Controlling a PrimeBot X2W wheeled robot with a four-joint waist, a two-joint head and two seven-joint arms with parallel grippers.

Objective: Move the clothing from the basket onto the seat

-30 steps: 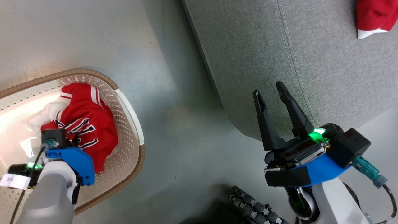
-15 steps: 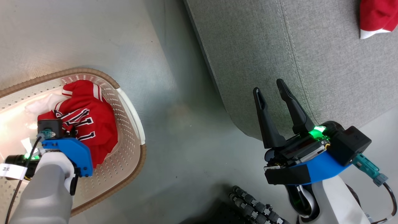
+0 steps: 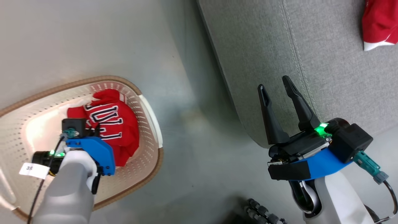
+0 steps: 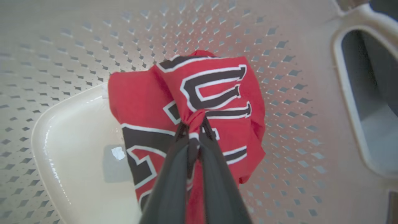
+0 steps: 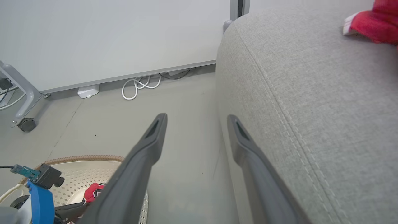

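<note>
Left pincer [image 4: 194, 126]: clamped on the jersey [image 4: 214, 87], inside the basket [image 3: 151, 115].
Seat [image 3: 264, 46]: away to its right.
Right pincer [image 3: 273, 82]: apart, empty.

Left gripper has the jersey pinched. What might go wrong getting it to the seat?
The left gripper pinches just a small fold of the jersey; it may slip free.
Hanging fabric could snag the basket rim.
The open right gripper hangs near the seat, possibly in the path.
</note>
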